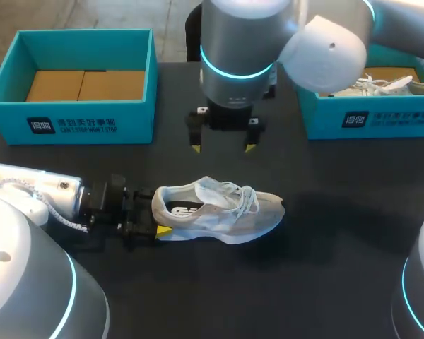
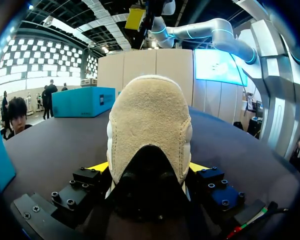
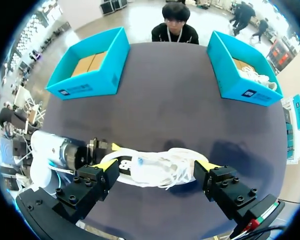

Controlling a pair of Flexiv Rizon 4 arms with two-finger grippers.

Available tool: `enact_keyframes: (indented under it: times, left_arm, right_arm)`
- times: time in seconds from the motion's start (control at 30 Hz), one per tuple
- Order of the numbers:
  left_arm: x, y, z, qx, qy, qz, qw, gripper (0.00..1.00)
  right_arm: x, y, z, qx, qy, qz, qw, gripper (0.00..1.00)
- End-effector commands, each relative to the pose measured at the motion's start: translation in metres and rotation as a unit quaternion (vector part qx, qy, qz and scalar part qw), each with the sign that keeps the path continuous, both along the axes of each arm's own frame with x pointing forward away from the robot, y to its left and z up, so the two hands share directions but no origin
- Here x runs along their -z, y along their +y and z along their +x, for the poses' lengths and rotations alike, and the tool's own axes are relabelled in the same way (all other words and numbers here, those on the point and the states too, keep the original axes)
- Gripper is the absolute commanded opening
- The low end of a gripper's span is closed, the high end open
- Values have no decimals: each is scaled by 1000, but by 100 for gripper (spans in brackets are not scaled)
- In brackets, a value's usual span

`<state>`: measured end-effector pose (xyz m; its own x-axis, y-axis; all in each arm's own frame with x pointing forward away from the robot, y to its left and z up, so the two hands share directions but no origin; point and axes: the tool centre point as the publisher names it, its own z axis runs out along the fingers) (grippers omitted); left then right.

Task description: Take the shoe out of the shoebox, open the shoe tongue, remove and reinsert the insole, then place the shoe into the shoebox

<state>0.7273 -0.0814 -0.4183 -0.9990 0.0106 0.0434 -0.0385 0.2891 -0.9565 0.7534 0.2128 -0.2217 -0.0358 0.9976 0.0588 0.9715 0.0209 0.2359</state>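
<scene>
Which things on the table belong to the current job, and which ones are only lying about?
For the job: shoe, left gripper shut on its heel, open right gripper above it, probably the empty shoebox.
Lying about: second shoebox, other shoe inside it.

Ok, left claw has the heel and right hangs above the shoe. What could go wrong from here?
1. The left claw grips the shoe only at its heel, with the toe free on the table, so a push from the open right claw could swing it.
2. Loose laces lie across the shoe's top; the right claw might snag them on the way down.
</scene>
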Motion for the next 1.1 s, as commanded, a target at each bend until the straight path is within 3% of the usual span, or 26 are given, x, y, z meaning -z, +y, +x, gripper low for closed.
enact_keyframes:
  times: [0.03, 0.7, 1.1]
  left_arm:
    - [2, 0, -3, -2, -1, 0, 1000, 0]
    - [2, 0, -3, -2, -1, 0, 1000, 0]
    - [2, 0, -3, -2, -1, 0, 1000, 0]
  right_arm:
    - [0, 16, -3, 2, -1, -13, 1000, 100]
    - [24, 53, -16, 6, 44, -44, 998, 100]
    - [48, 64, -31, 11, 78, -60, 995, 100]
